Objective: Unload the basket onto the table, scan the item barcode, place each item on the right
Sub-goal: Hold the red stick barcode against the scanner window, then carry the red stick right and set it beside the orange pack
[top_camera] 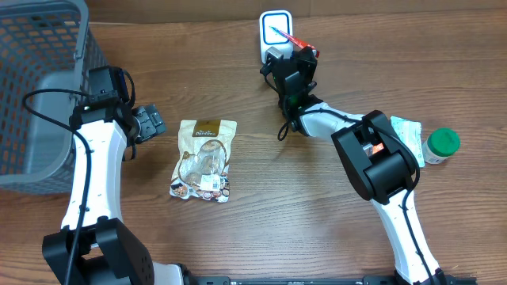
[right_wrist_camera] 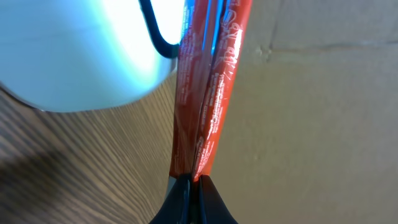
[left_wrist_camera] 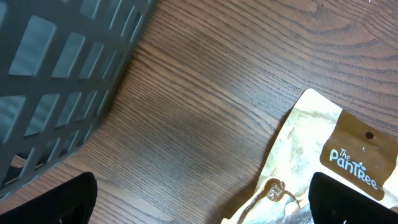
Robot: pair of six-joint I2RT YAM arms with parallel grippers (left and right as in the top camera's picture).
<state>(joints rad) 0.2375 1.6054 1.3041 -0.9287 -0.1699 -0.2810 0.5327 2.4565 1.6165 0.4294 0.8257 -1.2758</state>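
At the far edge of the table [top_camera: 317, 229], right gripper [top_camera: 301, 55] is clamped on a thin red packet [top_camera: 293, 38], holding it over the glowing white scanner [top_camera: 273, 22]. Right wrist view: packet edge pinched between the closed fingertips [right_wrist_camera: 186, 199], scanner face just beside it. Left gripper [top_camera: 152, 121] has jaws wide apart, holding nothing, between the grey basket [top_camera: 47, 47] and a PanTree snack pouch [top_camera: 204, 158]. Green-lidded bottle [top_camera: 441, 145] sits far right, well apart.

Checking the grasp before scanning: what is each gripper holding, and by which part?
The right gripper pinches a thin red packet by the edge of one end. The left gripper is open and holds nothing.
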